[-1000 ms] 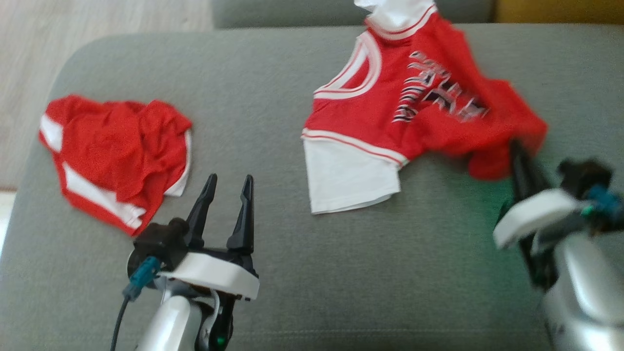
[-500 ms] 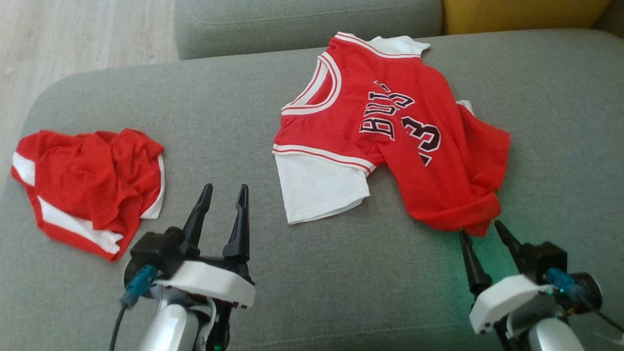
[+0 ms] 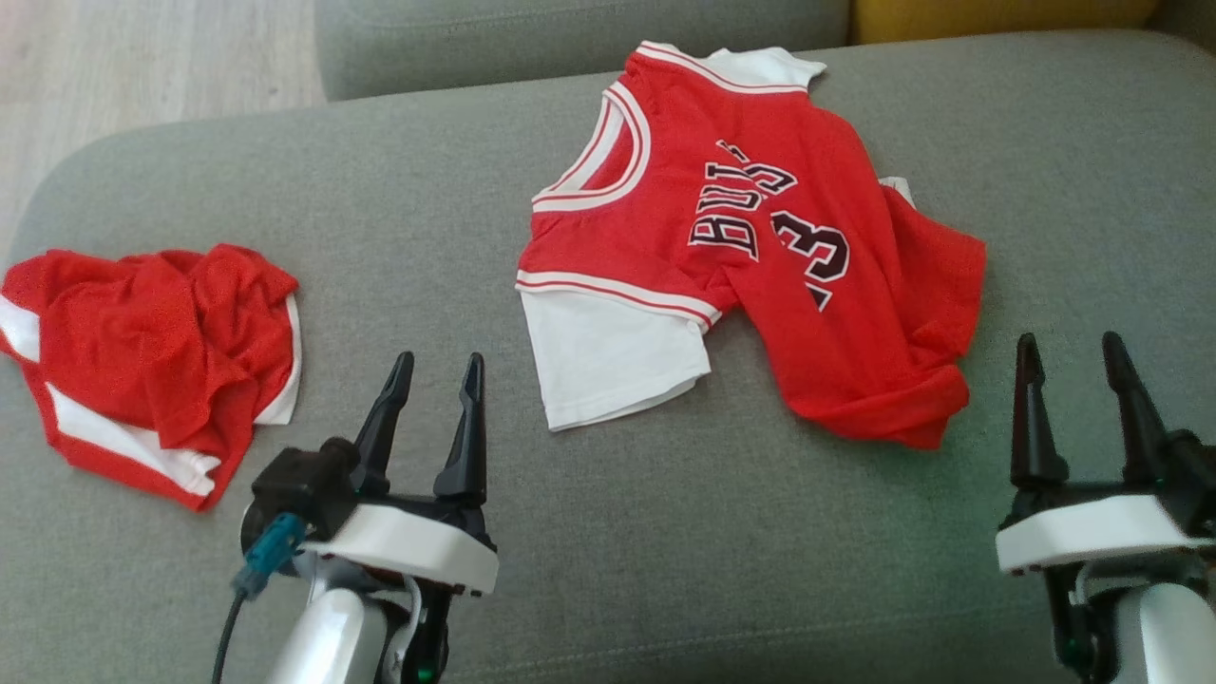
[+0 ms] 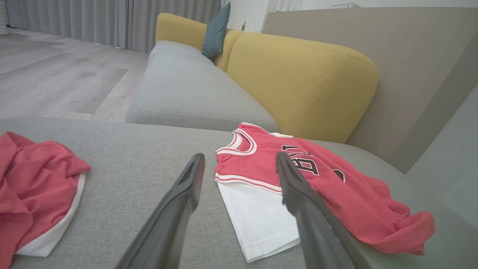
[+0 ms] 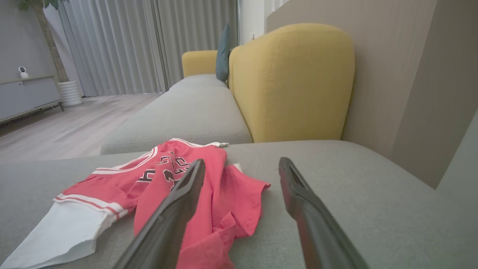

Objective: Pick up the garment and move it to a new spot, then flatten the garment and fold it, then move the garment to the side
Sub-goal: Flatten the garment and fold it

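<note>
Right claw (image 3: 1067,338) released, clear of crumpled jersey (image 3: 855,332) hem; left claw (image 3: 441,358) spread over cushion (image 3: 665,532)

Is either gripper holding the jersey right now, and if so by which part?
Nothing is held. The left gripper and right gripper are both open and empty; the jersey lies on the grey cushion, apart from both.

The red jersey (image 3: 760,247) carries black, white-edged capitals across its chest, sideways in the head view: "BU", a crease, then "S". Beside them stands a "3"; another digit is half hidden by folds.
</note>
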`<state>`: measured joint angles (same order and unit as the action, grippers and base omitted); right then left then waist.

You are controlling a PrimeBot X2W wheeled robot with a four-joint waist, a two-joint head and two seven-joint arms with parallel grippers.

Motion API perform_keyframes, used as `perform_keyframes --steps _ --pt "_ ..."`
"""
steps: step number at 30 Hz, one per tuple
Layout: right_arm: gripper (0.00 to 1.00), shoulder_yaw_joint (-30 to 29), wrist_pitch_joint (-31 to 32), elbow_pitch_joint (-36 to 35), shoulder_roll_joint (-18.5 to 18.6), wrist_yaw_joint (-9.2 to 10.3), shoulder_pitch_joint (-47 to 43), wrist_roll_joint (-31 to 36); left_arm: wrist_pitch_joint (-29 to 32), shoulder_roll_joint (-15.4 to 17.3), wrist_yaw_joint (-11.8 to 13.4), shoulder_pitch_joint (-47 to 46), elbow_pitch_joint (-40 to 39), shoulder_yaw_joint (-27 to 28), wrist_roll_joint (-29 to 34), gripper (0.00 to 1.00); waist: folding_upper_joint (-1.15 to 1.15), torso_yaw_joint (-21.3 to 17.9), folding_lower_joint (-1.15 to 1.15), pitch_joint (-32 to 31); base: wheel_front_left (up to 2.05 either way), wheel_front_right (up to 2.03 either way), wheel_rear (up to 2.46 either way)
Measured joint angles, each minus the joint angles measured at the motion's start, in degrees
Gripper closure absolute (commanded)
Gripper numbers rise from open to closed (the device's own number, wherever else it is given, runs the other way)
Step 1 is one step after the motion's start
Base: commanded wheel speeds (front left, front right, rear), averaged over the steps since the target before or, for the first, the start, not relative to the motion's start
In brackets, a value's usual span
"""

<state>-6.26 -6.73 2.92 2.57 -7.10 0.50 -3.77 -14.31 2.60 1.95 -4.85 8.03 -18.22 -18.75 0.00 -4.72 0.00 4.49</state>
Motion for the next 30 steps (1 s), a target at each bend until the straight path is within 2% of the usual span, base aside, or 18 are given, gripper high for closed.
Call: perform_keyframes --steps 7,11,16,22,30 --pt "0.0 0.29 -1.45 3.44 -0.03 0.0 0.02 -2.3 0.0 0.01 -0.03 -1.32 0.13 -1.23 0.0 0.0 0.0 -0.5 0.0 1.67 0.0 0.0 0.0" --pt "0.0 0.37 -2.43 4.13 -0.03 0.0 0.2 -2.87 -0.01 0.01 -0.99 -3.35 2.18 -2.42 -0.01 0.0 0.0 -1.36 0.0 2.63 0.0 0.0 0.0" --pt "0.0 0.79 -3.35 5.04 -0.03 0.0 1.43 -3.42 -0.09 -0.01 -0.86 -7.24 11.63 -5.87 0.53 0.0 0.0 -2.96 0.0 4.05 0.0 0.0 0.0" --pt "0.0 1.16 -4.02 5.45 -0.03 0.0 3.04 -3.89 1.02 -0.14 1.72 -14.07 23.35 -7.31 -0.05 0.0 0.0 -5.04 0.01 6.11 0.0 0.0 0.0" --pt "0.0 1.08 -5.33 6.76 -0.03 0.0 3.62 -4.39 3.47 -0.26 2.09 -18.39 31.25 -9.09 -1.19 0.0 0.0 -6.86 0.01 7.51 0.0 0.0 0.0"
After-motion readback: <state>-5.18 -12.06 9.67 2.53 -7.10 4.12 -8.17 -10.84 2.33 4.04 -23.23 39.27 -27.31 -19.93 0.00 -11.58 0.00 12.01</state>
